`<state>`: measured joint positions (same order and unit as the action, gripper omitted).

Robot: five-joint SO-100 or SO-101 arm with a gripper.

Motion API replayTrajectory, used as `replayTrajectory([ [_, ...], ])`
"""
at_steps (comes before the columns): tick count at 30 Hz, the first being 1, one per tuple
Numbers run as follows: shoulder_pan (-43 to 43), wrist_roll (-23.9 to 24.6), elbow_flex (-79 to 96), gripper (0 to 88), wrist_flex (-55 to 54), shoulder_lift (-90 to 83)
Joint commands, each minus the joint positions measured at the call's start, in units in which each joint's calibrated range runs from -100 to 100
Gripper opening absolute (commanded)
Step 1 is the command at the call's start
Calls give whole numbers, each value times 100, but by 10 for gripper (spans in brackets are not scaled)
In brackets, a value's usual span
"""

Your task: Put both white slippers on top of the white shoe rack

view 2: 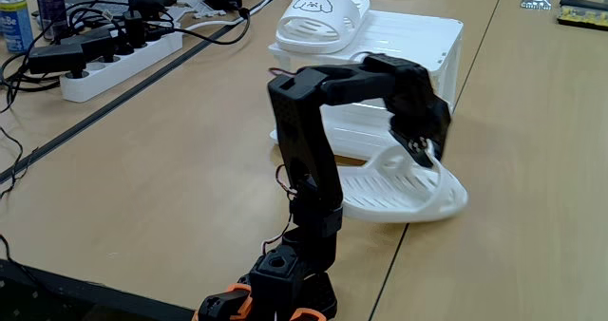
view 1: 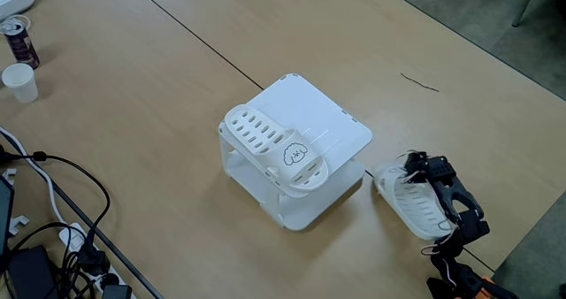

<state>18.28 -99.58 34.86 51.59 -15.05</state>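
One white slipper (view 1: pixel 272 149) lies on the flat top of the white shoe rack (view 1: pixel 332 122), its cartoon face on the strap toward the front. That slipper (view 2: pixel 321 17) and the rack (view 2: pixel 418 46) stand behind the arm in the other fixed view. The second white slipper (view 1: pixel 409 206) rests on the table just right of the rack. My black gripper (view 1: pixel 417 175) reaches down over it and is shut on its strap end. The same gripper (view 2: pixel 425 148) pinches the slipper (view 2: pixel 389 193), which still touches the table.
A paper cup (view 1: pixel 19 80) and a can (view 1: pixel 19 41) stand at the far left. Cables and a power strip (view 2: pixel 114 60) crowd that side of the table. The table edge (view 1: pixel 531 224) runs close behind the arm's base (view 2: pixel 275 288).
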Motion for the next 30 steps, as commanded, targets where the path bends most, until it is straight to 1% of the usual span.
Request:
replayTrajectory([
  [1, -487, -42, 127, 11, 18, -880],
  [4, -759, -42, 199, 22, 9, -1048],
  [7, -857, -42, 199, 96, -85, -1074],
  [9, -841, -42, 199, 125, -241, -1057],
  [11, -775, -42, 199, 128, -413, -1015],
  [15, -347, -42, 172, 127, -750, -1006],
  [18, -84, -42, 145, 127, -767, -1048],
  [21, -27, -42, 163, 127, -741, -1107],
  [24, -167, -42, 199, 127, -707, -1452],
  [29, -783, -42, 497, 125, -698, -2395],
  [30, -972, -42, 605, 113, -698, -2613],
])
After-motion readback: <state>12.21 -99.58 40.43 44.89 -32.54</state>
